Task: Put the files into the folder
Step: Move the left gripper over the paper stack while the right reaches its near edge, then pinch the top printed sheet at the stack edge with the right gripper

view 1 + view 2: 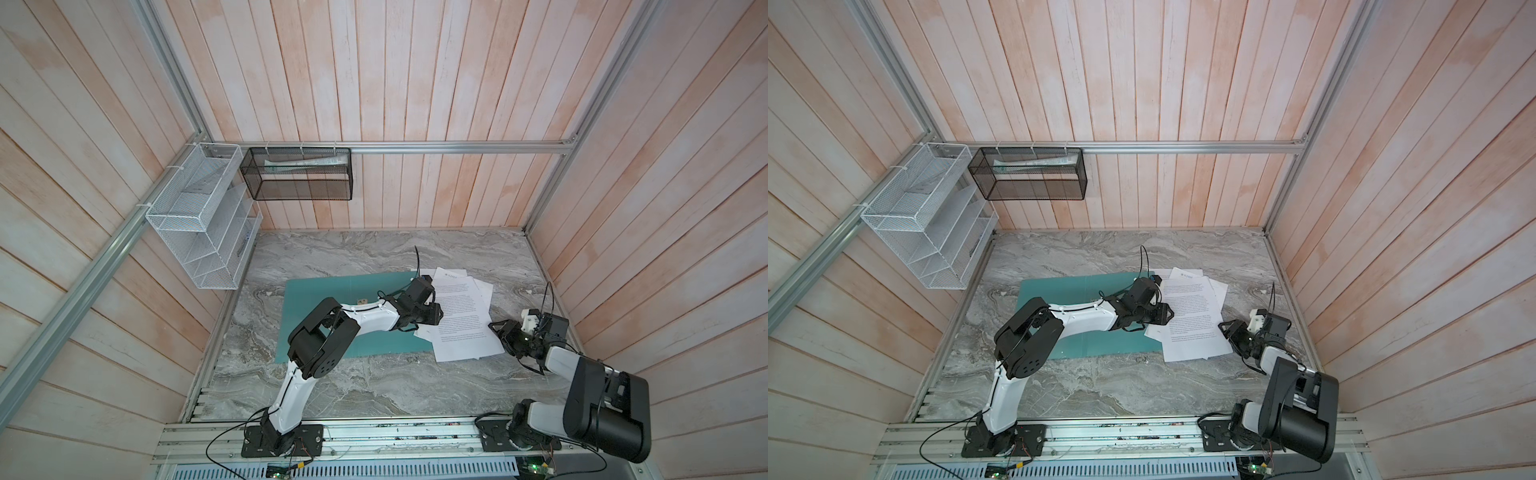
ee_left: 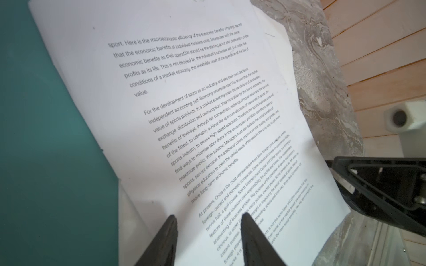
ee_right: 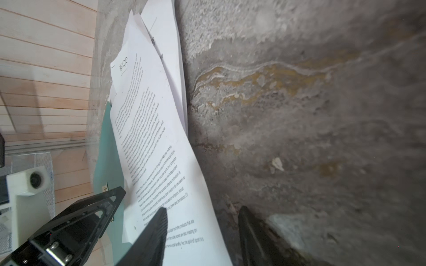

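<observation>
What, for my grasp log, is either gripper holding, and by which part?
Nothing: the left gripper and right gripper stand open at the files.
</observation>
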Tool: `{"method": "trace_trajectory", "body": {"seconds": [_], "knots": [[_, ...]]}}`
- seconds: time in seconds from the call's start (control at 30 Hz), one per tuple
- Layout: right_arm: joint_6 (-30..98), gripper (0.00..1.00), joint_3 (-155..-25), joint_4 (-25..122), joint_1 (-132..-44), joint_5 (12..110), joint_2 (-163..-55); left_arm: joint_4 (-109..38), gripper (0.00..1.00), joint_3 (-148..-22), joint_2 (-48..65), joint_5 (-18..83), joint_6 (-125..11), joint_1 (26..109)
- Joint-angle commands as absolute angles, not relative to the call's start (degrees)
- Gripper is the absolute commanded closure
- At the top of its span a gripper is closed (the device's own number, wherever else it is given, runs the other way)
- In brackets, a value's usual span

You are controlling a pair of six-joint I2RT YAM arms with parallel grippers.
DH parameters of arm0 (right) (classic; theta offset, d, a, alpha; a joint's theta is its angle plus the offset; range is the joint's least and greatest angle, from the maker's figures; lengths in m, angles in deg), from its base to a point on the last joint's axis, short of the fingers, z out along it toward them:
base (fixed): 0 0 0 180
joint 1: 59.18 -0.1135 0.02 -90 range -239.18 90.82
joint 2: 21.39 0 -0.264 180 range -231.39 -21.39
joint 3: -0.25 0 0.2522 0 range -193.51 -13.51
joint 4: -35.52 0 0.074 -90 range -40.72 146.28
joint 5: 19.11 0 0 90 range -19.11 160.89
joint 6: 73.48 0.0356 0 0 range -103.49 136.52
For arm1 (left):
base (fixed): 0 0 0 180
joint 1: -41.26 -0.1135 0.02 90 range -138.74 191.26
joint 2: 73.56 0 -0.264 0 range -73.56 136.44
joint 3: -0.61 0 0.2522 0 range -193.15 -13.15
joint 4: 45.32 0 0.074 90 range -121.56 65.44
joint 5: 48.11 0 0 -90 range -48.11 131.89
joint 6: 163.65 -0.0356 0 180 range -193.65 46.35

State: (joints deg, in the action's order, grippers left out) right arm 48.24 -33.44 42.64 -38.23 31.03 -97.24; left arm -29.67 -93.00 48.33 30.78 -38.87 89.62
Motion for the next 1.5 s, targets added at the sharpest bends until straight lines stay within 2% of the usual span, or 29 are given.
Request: {"method": "trace_trajectory", "body": {"seconds": [0.0, 0.27, 0.43, 0.63, 0.77, 0.97, 1.03, 1.07, 1.17, 1.27, 1.37, 1.47], "knots": [[48.71, 0.50, -33.16, 40.00, -38.11, 25.61, -97.08, -32.43, 0.53, -91.22, 49.56, 29.34, -37.89, 88.74], [52.10, 0.56, -31.57, 35.79, -39.60, 19.61, -93.49, -34.32, 0.56, -89.39, 50.55, 27.51, -37.05, 88.03], [50.49, 0.56, -32.95, 35.66, -44.42, 22.69, -97.86, -35.26, 0.56, -88.45, 50.65, 27.21, -36.60, 87.51], [50.62, 0.57, -34.36, 35.43, -45.12, 23.29, -99.61, -35.50, 0.59, -87.36, 50.92, 27.43, -37.35, 87.45], [49.78, 0.70, -35.36, 38.45, -45.08, 24.20, -98.93, -36.00, 0.59, -86.32, 50.82, 27.07, -37.11, 87.06], [48.42, 0.78, -35.92, 43.07, -45.12, 25.57, -97.50, -36.65, 0.59, -85.16, 49.84, 26.92, -36.90, 86.49], [48.54, 0.92, -35.61, 43.22, -45.12, 24.82, -97.41, -36.45, 0.59, -85.13, 49.73, 27.02, -37.00, 86.36], [48.75, 0.92, -35.49, 43.34, -45.11, 24.70, -97.28, -36.32, 0.59, -85.17, 49.68, 27.04, -37.09, 86.29], [48.86, 0.91, -35.82, 44.15, -45.12, 23.73, -96.91, -36.22, 0.59, -84.96, 49.57, 27.30, -37.09, 86.18], [48.78, 0.85, -36.01, 44.94, -45.08, 23.69, -95.47, -36.17, 0.59, -84.81, 49.49, 27.46, -37.09, 86.09], [48.71, 0.65, -36.14, 45.72, -45.12, 22.84, -94.54, -35.90, 0.60, -84.87, 49.57, 27.53, -37.09, 85.91], [48.51, 0.60, -35.99, 46.88, -45.21, 22.66, -93.34, -35.56, 0.60, -84.79, 49.48, 27.90, -37.17, 85.81]]}}
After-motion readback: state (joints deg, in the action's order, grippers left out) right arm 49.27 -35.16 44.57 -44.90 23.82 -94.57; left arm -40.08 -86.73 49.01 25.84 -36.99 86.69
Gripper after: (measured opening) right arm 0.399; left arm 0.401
